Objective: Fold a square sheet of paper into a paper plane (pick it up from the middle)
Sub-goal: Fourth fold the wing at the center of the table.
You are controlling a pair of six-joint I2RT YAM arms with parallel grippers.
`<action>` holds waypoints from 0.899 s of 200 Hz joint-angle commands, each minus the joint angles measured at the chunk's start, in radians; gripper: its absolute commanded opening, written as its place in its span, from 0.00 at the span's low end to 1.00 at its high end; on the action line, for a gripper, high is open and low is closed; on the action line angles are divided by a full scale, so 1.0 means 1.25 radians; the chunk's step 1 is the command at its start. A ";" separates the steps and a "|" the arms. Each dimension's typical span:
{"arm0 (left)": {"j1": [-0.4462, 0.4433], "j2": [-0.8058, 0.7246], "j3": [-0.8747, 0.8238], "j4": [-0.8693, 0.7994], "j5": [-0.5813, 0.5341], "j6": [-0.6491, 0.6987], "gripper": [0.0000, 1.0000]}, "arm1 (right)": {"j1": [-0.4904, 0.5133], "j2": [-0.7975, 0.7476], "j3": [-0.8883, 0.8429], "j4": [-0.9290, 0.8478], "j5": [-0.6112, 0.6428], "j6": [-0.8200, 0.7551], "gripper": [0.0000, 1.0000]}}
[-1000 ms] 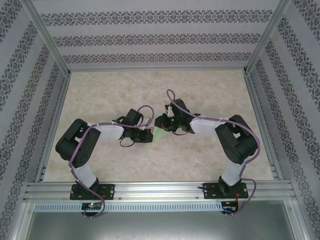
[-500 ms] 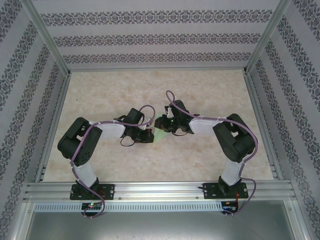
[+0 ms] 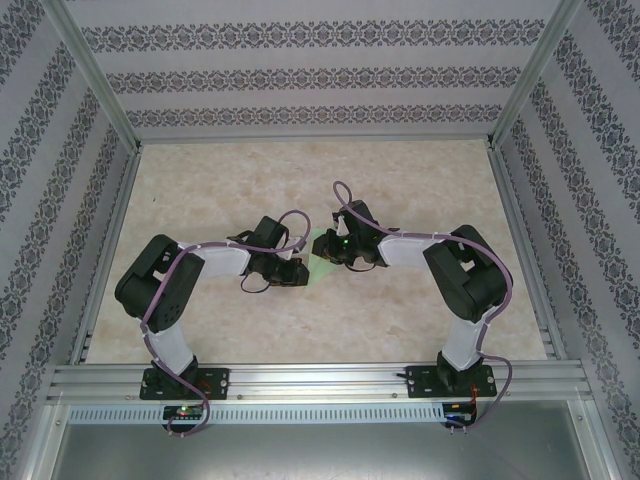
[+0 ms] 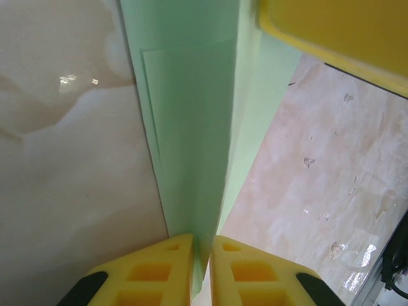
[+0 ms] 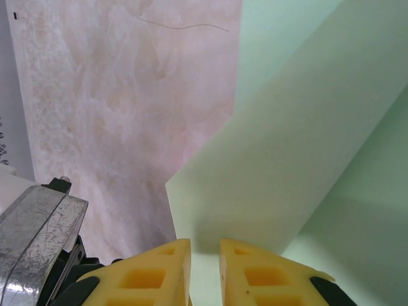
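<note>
The pale green paper sheet [image 3: 322, 264], already creased lengthwise, was between the two arms over the middle of the desk [image 3: 420, 190]. Whether it touched the surface could not be told.

The left fingers [image 4: 167, 266] were clenched on its near end, with the crease caught in the narrow slit between them. From there the sheet's long axis ran straight away toward the right arm's yellow finger at the far end.

The right fingers [image 5: 154, 271] stood almost closed as well, over but not gripping a folded edge of the same sheet, which spread away from them up and to their right.

Each arm therefore was at an opposite end, and the crease lay roughly along the line joining the two sets of fingertips, which were near each other. The next move, by either arm, probably has to run along that crease line or square to it, or the thin paper may twist or tear.
</note>
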 commanded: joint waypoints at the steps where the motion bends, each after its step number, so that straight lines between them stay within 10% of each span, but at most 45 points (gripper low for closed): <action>1: 0.012 -0.019 -0.002 -0.022 -0.004 0.022 0.16 | -0.009 0.012 0.017 0.003 0.019 0.003 0.19; 180: 0.016 -0.003 0.023 -0.017 0.065 0.007 0.01 | 0.007 0.021 0.019 0.050 -0.017 0.018 0.22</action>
